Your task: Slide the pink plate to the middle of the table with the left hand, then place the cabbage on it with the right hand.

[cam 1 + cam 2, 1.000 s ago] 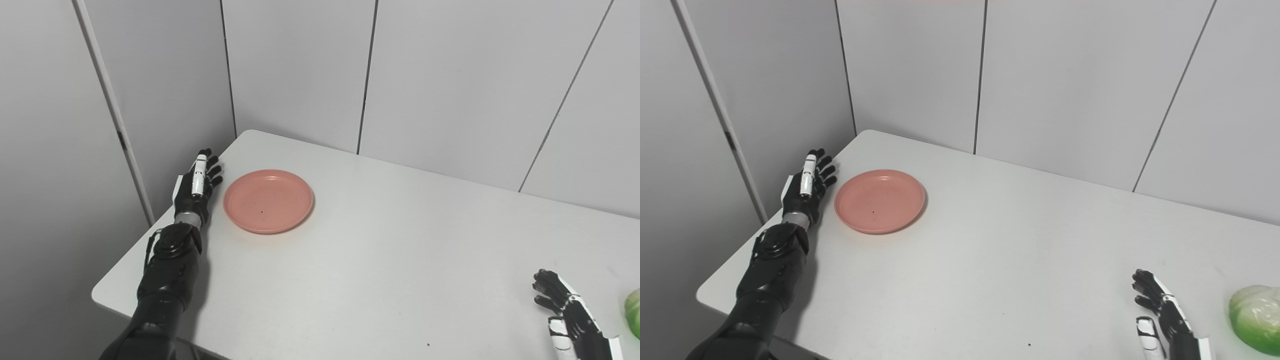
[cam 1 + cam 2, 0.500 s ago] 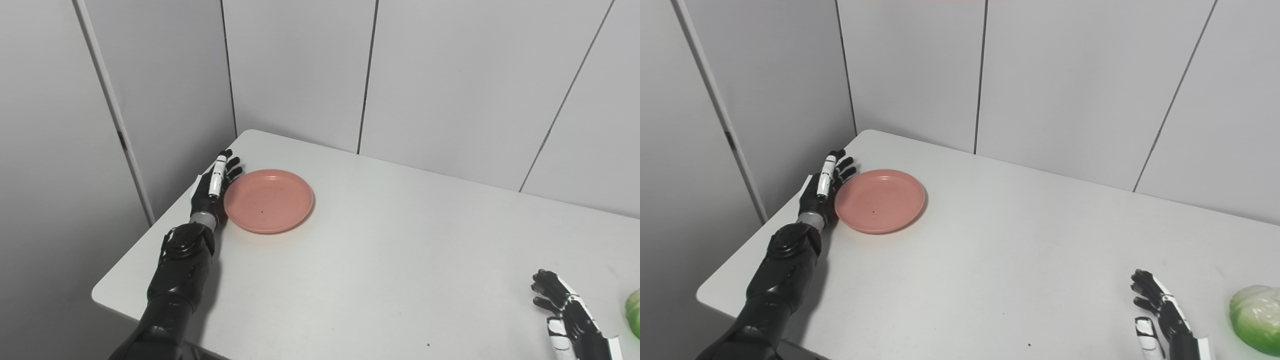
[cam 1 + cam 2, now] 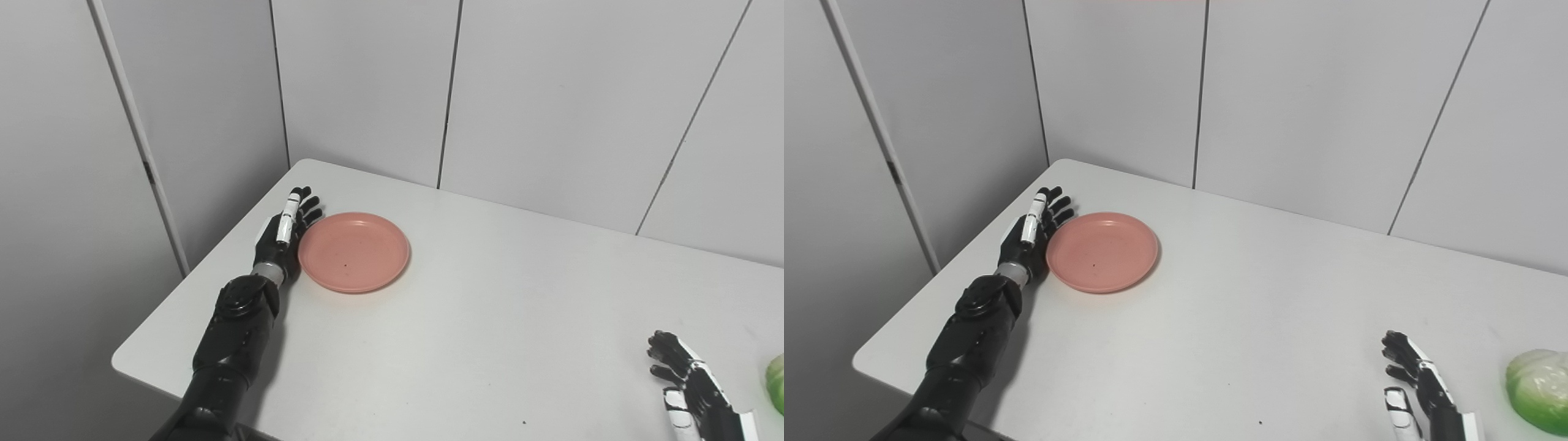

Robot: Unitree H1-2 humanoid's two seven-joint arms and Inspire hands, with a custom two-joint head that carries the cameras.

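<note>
The pink plate [image 3: 354,252] lies flat on the left part of the white table [image 3: 490,318]. My left hand [image 3: 283,229] is open, held edge-on, and its palm side touches the plate's left rim. The cabbage [image 3: 1538,390], pale green in a clear wrap, lies at the table's right near edge; only a sliver of it shows in the left eye view [image 3: 778,383]. My right hand [image 3: 1418,386] is open and empty, low over the table just left of the cabbage and apart from it.
Grey wall panels [image 3: 551,104] stand close behind the table and along its left side. The table's left edge [image 3: 184,288] runs just beside my left forearm.
My left hand moved right, met the plate's left rim and slid the plate a short way to the right. My right hand barely moved.
</note>
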